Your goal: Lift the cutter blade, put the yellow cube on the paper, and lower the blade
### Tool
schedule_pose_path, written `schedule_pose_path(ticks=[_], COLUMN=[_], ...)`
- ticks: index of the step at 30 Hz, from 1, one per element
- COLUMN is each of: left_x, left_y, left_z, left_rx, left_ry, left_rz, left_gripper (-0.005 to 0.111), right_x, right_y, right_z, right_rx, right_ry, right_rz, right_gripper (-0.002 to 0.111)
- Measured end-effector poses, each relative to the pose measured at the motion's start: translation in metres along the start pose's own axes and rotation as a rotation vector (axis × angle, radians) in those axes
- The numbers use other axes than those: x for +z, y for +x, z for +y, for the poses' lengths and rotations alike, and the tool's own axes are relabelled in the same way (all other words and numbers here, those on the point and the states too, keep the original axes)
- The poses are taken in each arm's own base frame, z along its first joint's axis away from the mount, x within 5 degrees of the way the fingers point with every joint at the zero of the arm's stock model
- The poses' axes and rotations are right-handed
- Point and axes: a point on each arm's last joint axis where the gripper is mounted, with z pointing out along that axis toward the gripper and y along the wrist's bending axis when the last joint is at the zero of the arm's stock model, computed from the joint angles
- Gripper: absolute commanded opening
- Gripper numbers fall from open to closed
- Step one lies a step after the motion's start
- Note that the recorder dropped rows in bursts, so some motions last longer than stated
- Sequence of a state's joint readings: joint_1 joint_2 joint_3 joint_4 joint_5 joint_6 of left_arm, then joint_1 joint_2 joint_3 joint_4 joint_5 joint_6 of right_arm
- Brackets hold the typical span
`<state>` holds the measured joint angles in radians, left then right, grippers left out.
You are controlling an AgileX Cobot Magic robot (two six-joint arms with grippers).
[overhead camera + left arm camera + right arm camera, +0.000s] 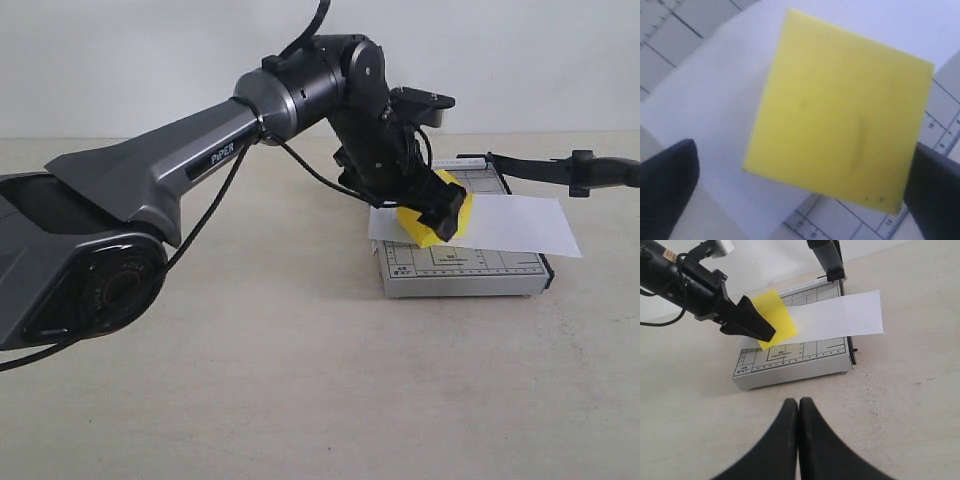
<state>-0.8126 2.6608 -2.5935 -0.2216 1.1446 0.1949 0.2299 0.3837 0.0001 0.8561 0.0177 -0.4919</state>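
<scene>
Left arm (150, 190): big and grey, closest to us at the lower left of the outside view. It reaches up and across to the middle so its tip is over the grey board (470, 270).
Left fingers (670, 190): spread wide, one on each side of the yellow cube (840, 115). One finger stands clear of the cube, with white paper (520, 222) showing in between. The other is right by the cube's edge, and I cannot tell if it touches. They do not look to be squeezing the cube.
Yellow cube: on the left end of the paper, over the grey board, near the middle of the outside view. It looks turned on a corner there, so I cannot tell if it sits flat.
Paper: a white strip lying across the grey board, with its right end sticking out past the board.
Cutter blade (560, 168): lifted up at the upper right of the outside view, with nothing holding it. I think it is up to leave room for the cube.
Right fingers (815, 450): pressed shut with nothing between them, at the bottom of the right wrist view. They are over the bare worktop (300, 400), well apart from the board, and I think they are waiting out of the way.
Left to do: I think the left arm must lift away, and then the blade can come down.
</scene>
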Motion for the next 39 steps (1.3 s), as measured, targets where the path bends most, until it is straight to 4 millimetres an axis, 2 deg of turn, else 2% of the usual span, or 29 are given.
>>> schedule_pose_path(ticks=[4, 9, 13, 17, 21, 31, 39], left_x=[-0.025, -0.074, -0.108, -0.127, -0.137, -0.133, -0.132], left_y=[-0.014, -0.028, -0.032, -0.032, -0.033, -0.033, -0.033], left_z=[0.000, -0.002, 0.012, 0.023, 0.024, 0.017, 0.017], left_rx=[0.017, 0.062, 0.104, 0.064, 0.038, -0.013, -0.016], left_ry=[-0.038, -0.118, -0.323, -0.356, -0.358, -0.275, -0.271], left_rz=[-0.073, -0.141, -0.143, -0.160, -0.177, -0.189, -0.190], left_gripper=[0.110, 0.110, 0.110, 0.110, 0.110, 0.110, 0.110], right_x=[0.000, 0.000, 0.000, 0.000, 0.000, 0.000, 0.000], right_y=[0.000, 0.000, 0.000, 0.000, 0.000, 0.000, 0.000], right_z=[0.000, 0.000, 0.000, 0.000, 0.000, 0.000, 0.000], right_rx=[0.000, 0.000, 0.000, 0.000, 0.000, 0.000, 0.000], right_ry=[0.000, 0.000, 0.000, 0.000, 0.000, 0.000, 0.000], right_rz=[0.000, 0.000, 0.000, 0.000, 0.000, 0.000, 0.000], right_gripper=[0.000, 0.000, 0.000, 0.000, 0.000, 0.000, 0.000])
